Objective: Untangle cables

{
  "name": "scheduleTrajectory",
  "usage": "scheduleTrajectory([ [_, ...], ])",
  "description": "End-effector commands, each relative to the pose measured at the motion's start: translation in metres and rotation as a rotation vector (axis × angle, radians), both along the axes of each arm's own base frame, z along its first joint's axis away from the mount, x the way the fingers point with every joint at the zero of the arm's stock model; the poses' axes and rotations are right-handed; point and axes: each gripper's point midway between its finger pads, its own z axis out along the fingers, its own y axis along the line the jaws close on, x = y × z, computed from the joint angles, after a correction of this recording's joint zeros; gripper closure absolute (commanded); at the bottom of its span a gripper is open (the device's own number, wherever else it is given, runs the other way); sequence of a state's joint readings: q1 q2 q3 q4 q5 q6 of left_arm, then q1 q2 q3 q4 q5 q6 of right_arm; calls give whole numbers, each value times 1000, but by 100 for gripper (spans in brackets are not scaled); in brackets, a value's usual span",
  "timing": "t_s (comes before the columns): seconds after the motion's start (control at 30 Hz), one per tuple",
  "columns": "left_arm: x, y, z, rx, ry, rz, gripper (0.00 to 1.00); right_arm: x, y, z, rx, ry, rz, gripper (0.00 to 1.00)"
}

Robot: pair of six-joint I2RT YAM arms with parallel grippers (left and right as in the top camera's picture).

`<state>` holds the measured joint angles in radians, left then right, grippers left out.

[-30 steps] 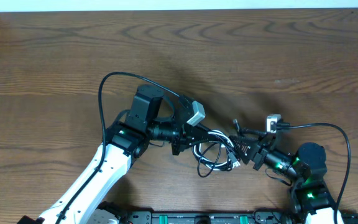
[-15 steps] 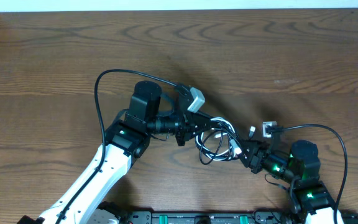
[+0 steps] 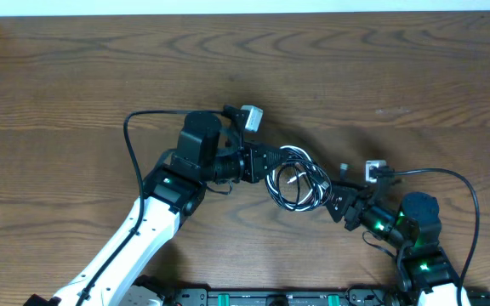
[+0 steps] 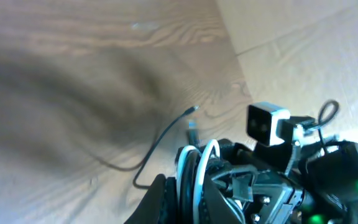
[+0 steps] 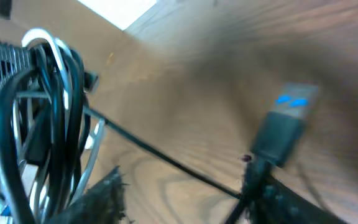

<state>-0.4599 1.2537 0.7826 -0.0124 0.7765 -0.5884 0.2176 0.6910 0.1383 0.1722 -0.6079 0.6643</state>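
My left pincer (image 3: 264, 162) is clenched on the cables (image 3: 299, 180), a bundle of black loops with 1 white cord (image 4: 202, 165) among them, near the middle of the table (image 3: 100, 76). My right pincer (image 3: 337, 202) sits just beside the bundle's right edge, its 2 fingers spread apart and gripping nothing I can see. 1 thin black strand crosses in front of it, and a blue-tipped plug (image 5: 284, 124) shows blurred to its right.

A dark brown wooden table (image 3: 356, 68) with wavy grain fills the view. A narrow white strip (image 3: 228, 7) borders its far edge. Soft, even light leaves faint shadows on the wood.
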Motion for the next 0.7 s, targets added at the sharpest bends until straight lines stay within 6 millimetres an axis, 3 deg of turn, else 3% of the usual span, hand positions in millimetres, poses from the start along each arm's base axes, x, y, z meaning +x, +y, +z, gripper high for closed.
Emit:
scheduleTrajectory([
  [0.0,10,4,8,-8,42,79,92,9,-8,1,-27,-21,-60,33],
  [0.13,12,8,2,21,40,103,92,11,-8,5,-24,-41,-67,30],
  [0.4,12,8,2,79,-122,23,92,14,-16,8,0,-37,-84,20],
  [0.67,13,8,4,90,-172,3,92,-16,11,18,205,141,93,24],
])
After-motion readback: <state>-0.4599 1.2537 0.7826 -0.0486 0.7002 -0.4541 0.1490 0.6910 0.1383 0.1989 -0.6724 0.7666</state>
